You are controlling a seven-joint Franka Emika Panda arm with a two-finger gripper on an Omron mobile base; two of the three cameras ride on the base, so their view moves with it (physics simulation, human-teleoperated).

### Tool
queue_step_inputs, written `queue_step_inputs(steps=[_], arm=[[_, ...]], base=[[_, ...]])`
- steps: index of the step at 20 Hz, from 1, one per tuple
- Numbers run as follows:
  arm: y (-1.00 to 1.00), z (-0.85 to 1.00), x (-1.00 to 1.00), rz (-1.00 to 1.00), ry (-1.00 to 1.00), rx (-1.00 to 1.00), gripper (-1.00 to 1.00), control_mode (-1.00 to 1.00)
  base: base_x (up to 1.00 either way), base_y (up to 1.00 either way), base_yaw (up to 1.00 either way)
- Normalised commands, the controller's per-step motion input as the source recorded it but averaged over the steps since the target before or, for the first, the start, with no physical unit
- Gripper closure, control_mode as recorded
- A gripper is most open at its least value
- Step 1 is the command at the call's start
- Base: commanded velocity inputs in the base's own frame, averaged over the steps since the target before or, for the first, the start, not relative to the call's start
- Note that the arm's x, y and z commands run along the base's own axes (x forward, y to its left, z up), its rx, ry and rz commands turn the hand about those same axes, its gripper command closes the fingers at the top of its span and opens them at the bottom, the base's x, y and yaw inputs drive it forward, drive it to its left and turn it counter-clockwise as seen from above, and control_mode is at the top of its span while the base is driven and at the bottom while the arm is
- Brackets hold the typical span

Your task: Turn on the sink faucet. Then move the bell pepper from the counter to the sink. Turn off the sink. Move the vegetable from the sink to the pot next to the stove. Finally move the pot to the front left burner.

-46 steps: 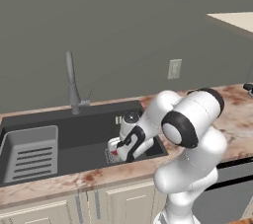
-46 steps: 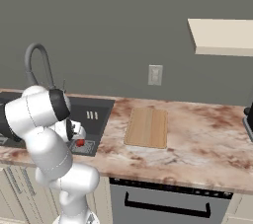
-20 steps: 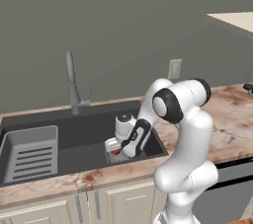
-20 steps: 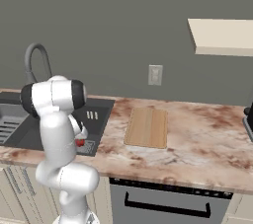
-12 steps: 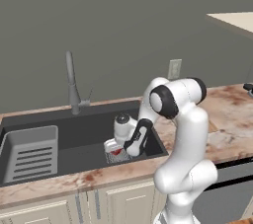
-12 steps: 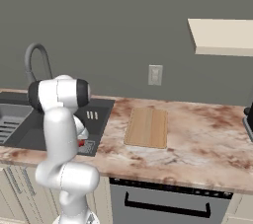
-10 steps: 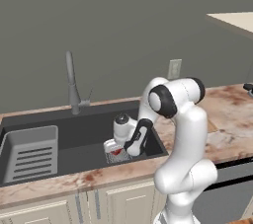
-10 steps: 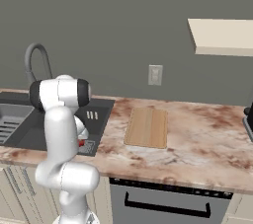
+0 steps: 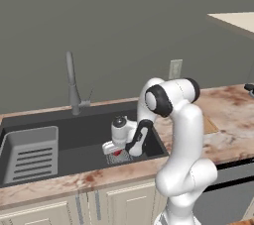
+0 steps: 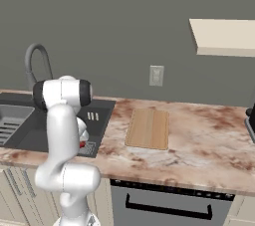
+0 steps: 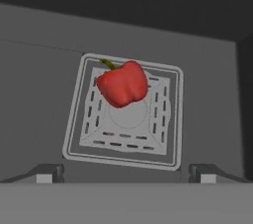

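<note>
The red bell pepper (image 11: 123,84) lies on the square drain grate (image 11: 74,136) in the floor of the dark sink (image 9: 74,137). My gripper (image 11: 126,172) hangs straight above it, open, its fingertips (image 11: 47,172) spread wider than the pepper and clear of it. From the left base view the gripper (image 9: 114,149) reaches down into the basin's right end, with a bit of the pepper (image 9: 115,153) red beneath it. The pepper (image 10: 82,145) also peeks out beside the arm in the right base view. The grey sink faucet (image 9: 73,85) stands upright behind the basin on the marble counter (image 10: 199,140).
A lighter grey slotted tray insert (image 9: 30,154) fills the sink's left end. A wooden cutting board (image 10: 148,128) lies on the counter right of the sink. A wall outlet (image 10: 156,75) sits above it, and a beige shelf (image 10: 224,36) juts out at upper right.
The arm's shoulder and elbow have swung up and back into a more upright stance. The hand has stayed over the drain, easing slightly lower. The jaws stay open.
</note>
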Motion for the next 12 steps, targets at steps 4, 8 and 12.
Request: queue_step_inputs(steps=[4, 8, 12], arm=[[0.0, -0.02, 0.09, 0.0, 0.0, 0.0, -1.0, -1.0], [0.0, -0.01, 0.18, 0.0, 0.0, 0.0, -1.0, -1.0], [0.0, 0.0, 0.21, 0.0, 0.0, 0.0, -1.0, -1.0]], base=[[0.0, 0.0, 0.0], [0.0, 0.0, 0.0], [0.0, 0.0, 0.0]])
